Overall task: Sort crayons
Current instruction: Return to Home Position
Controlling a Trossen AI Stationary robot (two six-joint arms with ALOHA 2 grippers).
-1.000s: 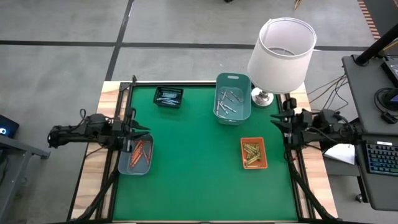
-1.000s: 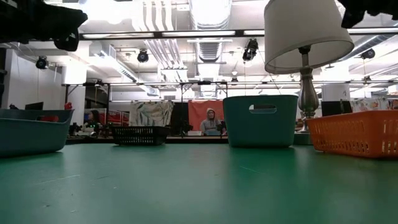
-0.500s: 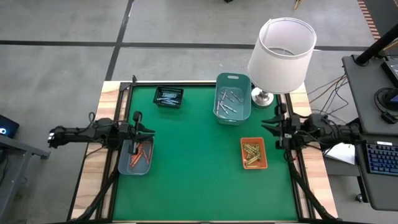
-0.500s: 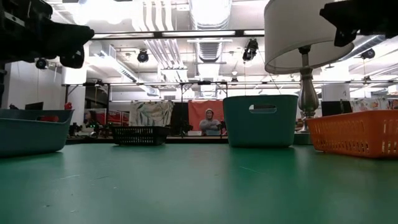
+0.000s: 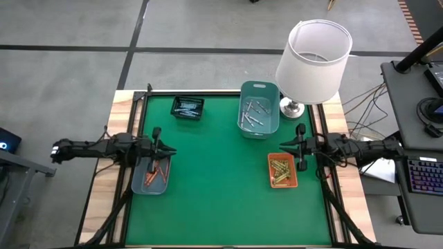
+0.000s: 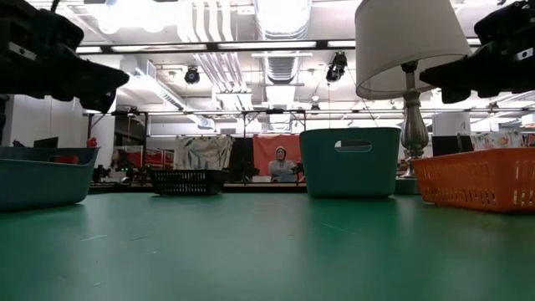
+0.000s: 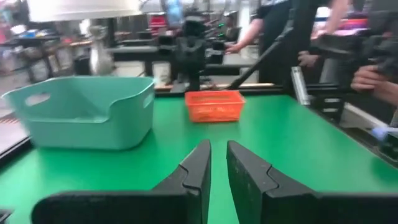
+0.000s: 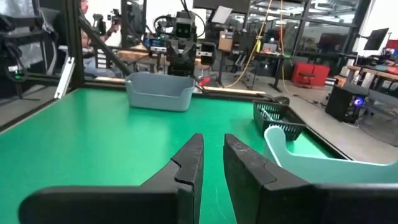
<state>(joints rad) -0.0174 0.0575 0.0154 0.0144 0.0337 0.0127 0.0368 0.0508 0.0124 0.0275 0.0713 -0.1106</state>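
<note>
Crayons (image 5: pixel 154 173) lie only inside the bins now. Orange and red ones are in the blue bin (image 5: pixel 138 187) at the table's (image 5: pixel 214 200) left side, and pale ones are in the green bin (image 5: pixel 260 84) at the far edge beside the lamp (image 5: pixel 315 52). Yellowish ones fill the orange bin (image 5: pixel 283 155) on the right, and a few bluish-grey ones sit in the black bin (image 5: pixel 187 99) at the far left. No loose stick shows on the table in the high view. Over the last second both arms have changed pose: each has stretched out straighter and its tip has slid inward, toward the table's middle. The left gripper (image 5: pixel 167 150) now hangs above the blue bin's far end, clear of the crayons under it. The right gripper (image 5: pixel 286 146) hangs just beyond the orange bin, between it and the lamp's foot. The low view shows both raised high over the table. In each wrist view the fingers (image 7: pixel 198 163) are drawn close together with only a thin slit between them, and nothing is pinched in either pair. From this the sorting looks finished, and the arms carry nothing as they move toward a resting pose. What remains, it seems, is for them to settle without brushing a bin rim or the lamp.
</note>
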